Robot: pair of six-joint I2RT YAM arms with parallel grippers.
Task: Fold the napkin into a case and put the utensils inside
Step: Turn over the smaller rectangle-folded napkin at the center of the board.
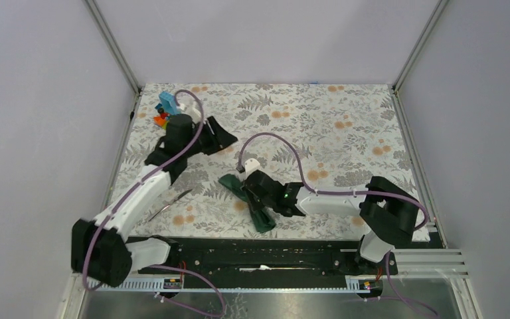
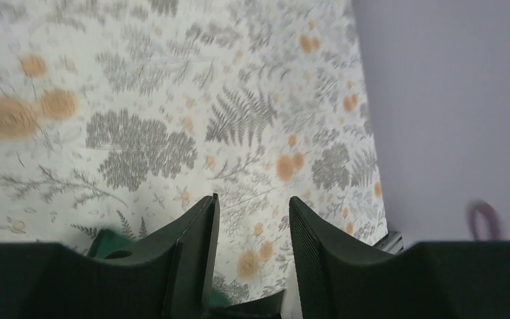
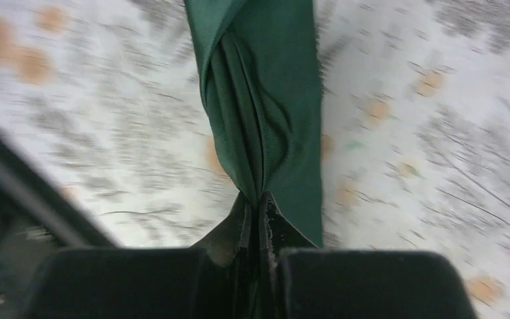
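The task looks early. The napkin [image 1: 259, 214] lies bunched and twisted on the table [image 1: 345, 126] just ahead of the right arm, not yet a neat case. One slim utensil [image 1: 170, 203] lies bare on the table to the napkin's left, beside the left arm and outside any cloth. Both the folding and the loading are left to do, by my reading. The right hand [image 3: 260, 211] is pinched tight on a gathered ridge of the napkin. The left hand [image 2: 252, 203], near the middle of the table just beyond the napkin, stands apart with nothing between its fingers.
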